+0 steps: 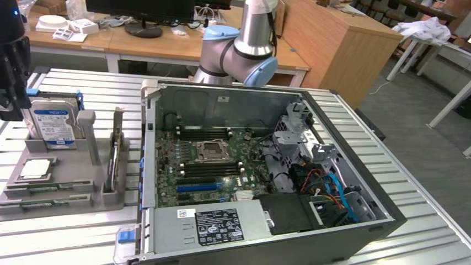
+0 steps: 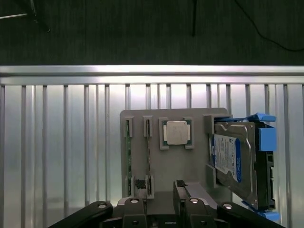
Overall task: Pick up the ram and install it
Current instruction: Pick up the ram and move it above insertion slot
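- A ribbed, silver metal table (image 1: 66,237) carries the work, its long slats running side by side across the whole top.
- An open desktop computer case (image 1: 220,105) lies on its side directly on the slats. It takes up the middle of the table and the exterior view's right, its open side facing up.
- A grey parts holder (image 1: 87,124) sits flat on the table at the exterior view's left, just beside the case, with bare slats showing around it.
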`<state>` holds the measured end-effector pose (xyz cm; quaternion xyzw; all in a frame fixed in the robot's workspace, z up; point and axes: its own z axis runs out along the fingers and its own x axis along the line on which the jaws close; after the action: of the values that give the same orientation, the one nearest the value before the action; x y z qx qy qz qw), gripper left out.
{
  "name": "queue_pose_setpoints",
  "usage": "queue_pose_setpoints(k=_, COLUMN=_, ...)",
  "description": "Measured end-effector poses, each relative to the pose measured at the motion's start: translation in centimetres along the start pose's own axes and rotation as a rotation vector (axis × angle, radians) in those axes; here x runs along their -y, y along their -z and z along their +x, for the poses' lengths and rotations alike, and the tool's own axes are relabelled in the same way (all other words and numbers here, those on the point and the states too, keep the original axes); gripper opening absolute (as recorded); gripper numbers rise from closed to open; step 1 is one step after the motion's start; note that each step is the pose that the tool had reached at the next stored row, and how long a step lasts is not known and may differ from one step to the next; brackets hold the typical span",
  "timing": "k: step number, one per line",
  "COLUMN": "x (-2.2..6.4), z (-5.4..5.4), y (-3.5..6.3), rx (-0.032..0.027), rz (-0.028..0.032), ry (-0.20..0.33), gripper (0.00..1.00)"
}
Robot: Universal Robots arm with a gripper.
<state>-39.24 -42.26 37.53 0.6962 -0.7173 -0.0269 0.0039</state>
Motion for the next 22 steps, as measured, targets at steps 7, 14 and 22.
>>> queue_pose_setpoints(k=7, x=0.04, z=0.0, y=-0.87, rx=0.0001, rz=0.0066, ry=0.001, gripper=0.36)
queue_pose_setpoints(k=14, x=0.07, z=0.1, y=-1.73, rx=-0.0001, rz=0.0115, ry=0.004, gripper=0.36)
queue_pose_setpoints(k=22, x=0.12, z=0.1, y=-2.72, rx=-0.0007, rz=0.0182, ry=0.010, gripper=0.36)
